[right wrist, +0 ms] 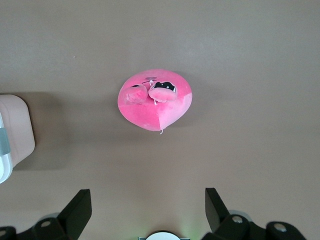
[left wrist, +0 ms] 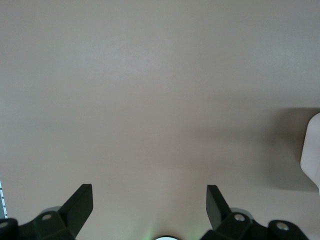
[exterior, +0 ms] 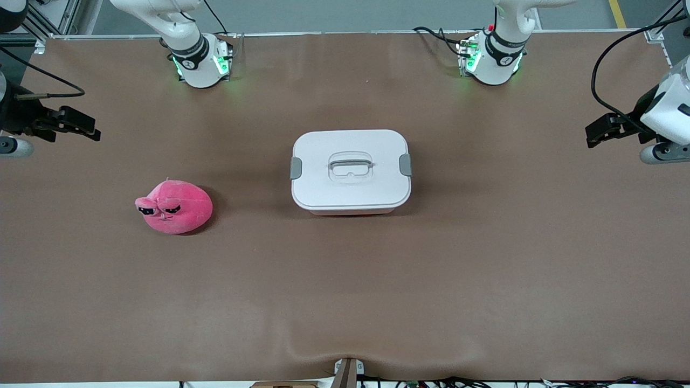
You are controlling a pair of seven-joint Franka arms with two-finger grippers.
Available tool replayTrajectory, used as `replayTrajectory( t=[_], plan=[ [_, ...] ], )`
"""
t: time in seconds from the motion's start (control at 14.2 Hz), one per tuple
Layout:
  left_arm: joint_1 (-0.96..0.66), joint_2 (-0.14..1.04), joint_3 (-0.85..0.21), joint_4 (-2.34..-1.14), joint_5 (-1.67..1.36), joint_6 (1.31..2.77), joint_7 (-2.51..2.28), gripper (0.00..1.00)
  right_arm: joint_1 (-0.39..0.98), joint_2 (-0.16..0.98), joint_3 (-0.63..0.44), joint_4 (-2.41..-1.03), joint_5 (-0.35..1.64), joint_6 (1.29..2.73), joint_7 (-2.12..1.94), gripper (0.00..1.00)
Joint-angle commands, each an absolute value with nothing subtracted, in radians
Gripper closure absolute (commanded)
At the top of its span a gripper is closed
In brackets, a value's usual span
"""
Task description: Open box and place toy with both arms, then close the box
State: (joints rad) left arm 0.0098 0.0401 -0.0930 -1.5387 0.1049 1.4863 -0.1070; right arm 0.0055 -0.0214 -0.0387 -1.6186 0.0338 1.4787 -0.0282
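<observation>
Box (exterior: pixel 350 171): at mid-surface, lid (exterior: pixel 350 145) on, both grey clips (exterior: pixel 296 167) at the sides (handle recessed in the centre).
Toy (exterior: pixel 173 207): on the surface (exterior: pixel 345 302), well apart from the box, toward the right arm's end and slightly nearer the front camera; face up.
Left gripper (exterior: pixel 595 136): raised over the surface at the left arm's end, fingers (left wrist: pixel 80 205) spread, holding nothing.
Right gripper (exterior: pixel 90 131): raised at the right arm's end, over bare surface near the toy, fingers (right wrist: pixel 77 207) spread, empty.

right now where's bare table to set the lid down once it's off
Bare table lies between the toy and the box, and nearer the camera than both. The left gripper and right gripper hang open over the table ends.
</observation>
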Motion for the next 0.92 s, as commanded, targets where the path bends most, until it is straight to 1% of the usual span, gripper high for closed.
replayTrajectory(
  t=[0.0,0.14,0.35,0.49,0.71,0.85],
  plan=[
    [0.014,0.087,-0.091,-1.49,0.129,1.468,-0.101,0.0,0.008,-0.021,-0.037,-1.621,0.02,1.486,-0.035,0.0],
    [0.014,0.109,-0.091,-1.465,0.129,1.468,-0.106,0.0,0.008,-0.021,-0.037,-1.621,0.02,1.486,-0.035,0.0],
    [0.011,0.11,-0.092,-1.466,0.124,1.468,-0.11,0.0,0.011,-0.021,-0.035,-1.621,0.02,1.488,-0.035,0.0],
    [0.008,0.133,-0.091,-1.466,0.126,1.47,-0.133,0.0,0.029,-0.021,-0.035,-1.621,0.018,1.494,-0.034,0.0],
    [-0.003,0.167,-0.104,-1.465,0.115,1.477,-0.282,0.0,0.026,-0.021,-0.035,-1.618,0.017,1.497,-0.035,0.0],
    [-0.032,0.167,-0.123,-1.465,0.115,1.477,-0.385,0.0,0.029,-0.023,-0.035,-1.621,0.018,1.502,-0.034,0.0]
  ],
)
